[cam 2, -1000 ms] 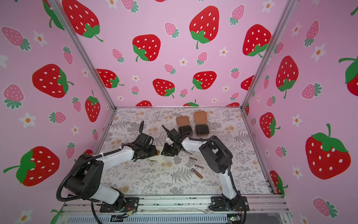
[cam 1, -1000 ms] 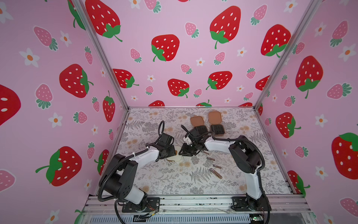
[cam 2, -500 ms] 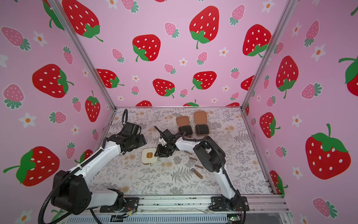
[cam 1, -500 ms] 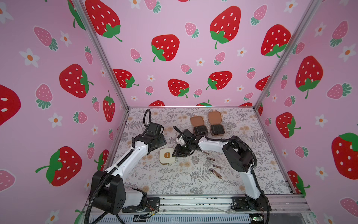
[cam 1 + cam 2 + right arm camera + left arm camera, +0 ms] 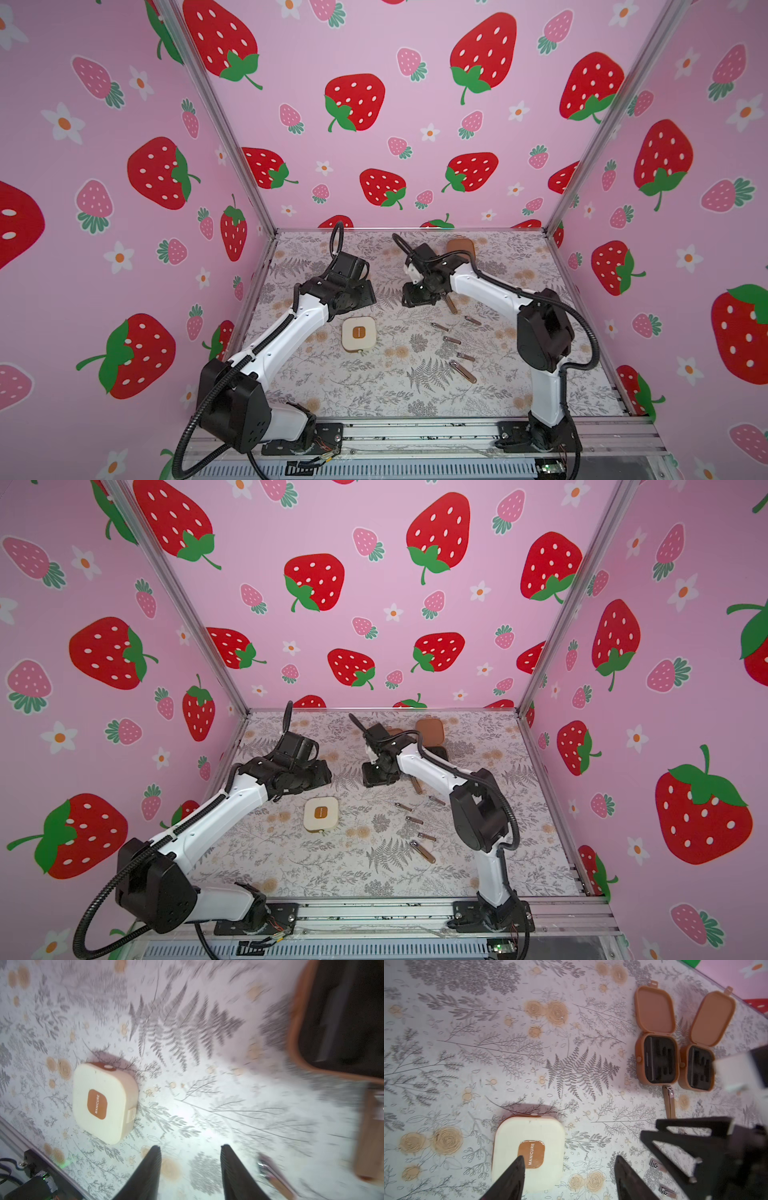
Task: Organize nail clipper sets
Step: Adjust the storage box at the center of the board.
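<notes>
Showing both brown cases [image 5: 654, 1016], left wrist

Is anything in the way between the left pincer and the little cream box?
No, nothing visible. The left pincer hangs open and empty near the closed cream box, with only air and flowery mat between them. The loose metal tools lie off to one side.

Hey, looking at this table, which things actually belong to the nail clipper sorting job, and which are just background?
Belongs to the job:
- cream case, shut
- open brown cases
- loose metal clippers
- brown-handled tool

Just there:
- floral table cover
- strawberry walls
- front rail
</notes>
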You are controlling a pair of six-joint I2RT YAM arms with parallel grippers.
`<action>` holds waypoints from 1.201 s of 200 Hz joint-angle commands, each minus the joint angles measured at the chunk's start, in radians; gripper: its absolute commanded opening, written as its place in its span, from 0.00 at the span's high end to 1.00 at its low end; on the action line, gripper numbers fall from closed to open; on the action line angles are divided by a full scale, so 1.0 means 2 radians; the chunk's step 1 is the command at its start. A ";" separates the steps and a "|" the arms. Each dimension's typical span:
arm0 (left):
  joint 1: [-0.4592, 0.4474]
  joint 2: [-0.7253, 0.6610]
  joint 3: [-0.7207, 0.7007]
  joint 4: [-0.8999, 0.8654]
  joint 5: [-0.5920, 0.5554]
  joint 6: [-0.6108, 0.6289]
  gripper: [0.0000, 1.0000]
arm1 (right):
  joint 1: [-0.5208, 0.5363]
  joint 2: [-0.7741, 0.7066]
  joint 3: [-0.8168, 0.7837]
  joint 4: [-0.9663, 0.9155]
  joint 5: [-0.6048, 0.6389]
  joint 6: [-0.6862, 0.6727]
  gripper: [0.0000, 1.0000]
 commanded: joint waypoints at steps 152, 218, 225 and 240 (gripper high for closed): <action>-0.034 0.108 0.070 0.033 0.048 -0.014 0.38 | -0.146 0.216 0.226 -0.101 0.062 -0.182 0.60; -0.034 0.108 0.065 0.033 0.047 -0.010 0.38 | -0.149 0.253 0.238 -0.089 0.025 -0.169 0.65; -0.034 0.107 0.065 0.032 0.046 -0.011 0.38 | -0.149 0.255 0.239 -0.090 0.024 -0.168 0.65; -0.034 0.105 0.062 0.032 0.046 -0.010 0.38 | -0.149 0.257 0.237 -0.090 0.024 -0.168 0.66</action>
